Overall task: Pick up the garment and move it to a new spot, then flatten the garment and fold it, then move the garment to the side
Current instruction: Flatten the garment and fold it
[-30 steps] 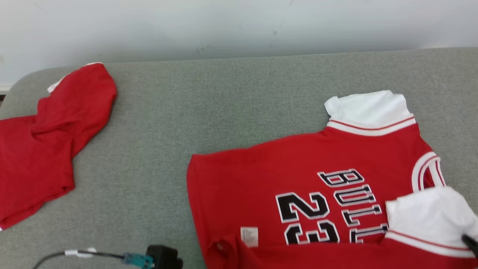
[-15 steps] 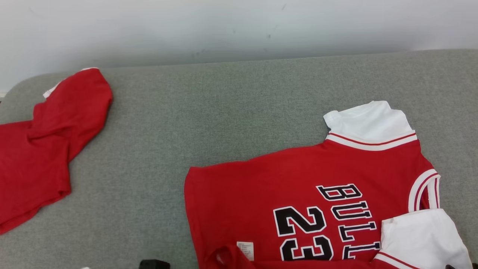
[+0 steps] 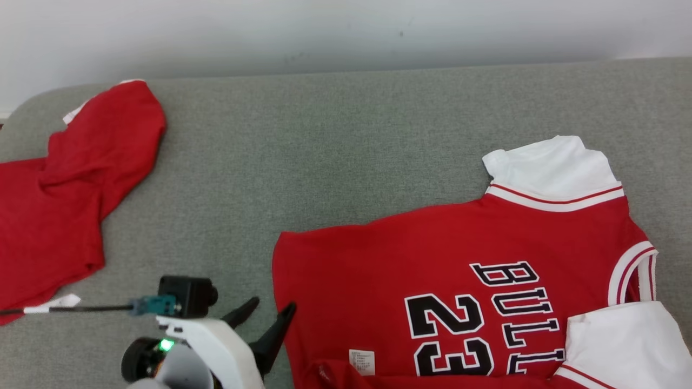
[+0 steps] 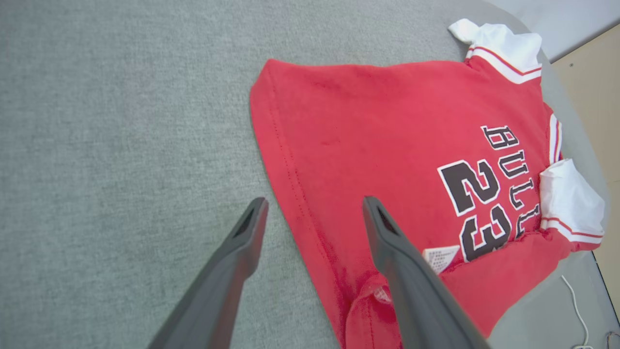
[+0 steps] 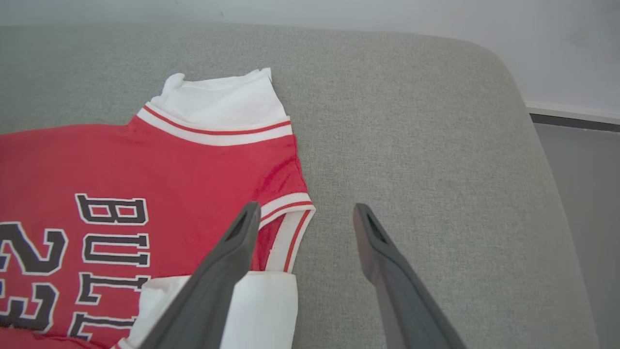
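The garment is a red jersey with white sleeves and black "BULLS 23" lettering, spread on the grey padded table. Its near edge is folded over beside a small white label. My left gripper is open at the jersey's left hem. In the left wrist view, the left gripper straddles the hem of the garment with nothing between its fingers. My right gripper is open above the striped armhole of the garment, its left finger over the near white sleeve.
A second red garment lies crumpled at the table's far left. A pale wall runs behind the table. The table's rounded right edge drops to a grey floor. A white cable lies near the table's near edge.
The head view has shifted slightly. My left gripper has come up into view at the lower left with fingers apart. The dark fingertip at the near sleeve has left the head view.
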Motion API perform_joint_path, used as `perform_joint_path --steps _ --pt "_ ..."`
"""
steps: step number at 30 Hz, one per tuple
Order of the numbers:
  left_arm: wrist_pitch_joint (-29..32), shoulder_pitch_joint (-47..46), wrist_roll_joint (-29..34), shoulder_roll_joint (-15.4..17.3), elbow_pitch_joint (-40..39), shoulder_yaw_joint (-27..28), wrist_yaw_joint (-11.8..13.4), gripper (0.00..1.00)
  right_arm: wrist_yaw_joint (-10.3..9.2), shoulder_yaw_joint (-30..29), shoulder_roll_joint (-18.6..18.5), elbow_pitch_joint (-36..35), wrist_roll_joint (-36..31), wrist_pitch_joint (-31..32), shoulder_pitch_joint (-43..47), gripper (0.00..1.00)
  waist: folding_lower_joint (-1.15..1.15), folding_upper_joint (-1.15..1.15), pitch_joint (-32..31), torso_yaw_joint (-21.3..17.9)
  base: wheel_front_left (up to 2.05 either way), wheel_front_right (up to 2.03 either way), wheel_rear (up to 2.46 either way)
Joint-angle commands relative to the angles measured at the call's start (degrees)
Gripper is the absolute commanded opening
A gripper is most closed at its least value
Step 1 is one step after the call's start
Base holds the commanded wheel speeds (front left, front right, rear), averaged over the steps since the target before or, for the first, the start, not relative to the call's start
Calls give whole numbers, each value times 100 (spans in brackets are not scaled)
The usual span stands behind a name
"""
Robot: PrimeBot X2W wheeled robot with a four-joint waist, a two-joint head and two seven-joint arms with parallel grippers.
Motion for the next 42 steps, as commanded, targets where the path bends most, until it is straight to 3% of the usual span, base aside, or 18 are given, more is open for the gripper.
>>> perform_joint_path --steps 1,10,17,24,42 --pt "58 -281 95 -91 95 8 -34 100 -11 66 81 70 -118 112 -408 100 0 0 205 107 0 0 0" --pt "368 -1585 310 -672 1062 -223 -434 100 -11 686 606 1216 -930 744 -2659 100 0 0 891 514 0 0 0" --pt "467 -2148 424 -1043 1688 -450 -781 100 -12 783 930 2196 -1489 883 -3731 100 0 0 1174 799 0 0 0" --pt "511 -2469 448 -1304 2020 -570 -1007 100 -11 830 1058 2888 -1939 1168 -4076 100 0 0 1290 905 0 0 0" --pt "756 -2742 394 -1510 2274 -834 -1295 100 -12 1135 1002 3324 -2224 1403 -4130 100 0 0 1374 928 0 0 0"
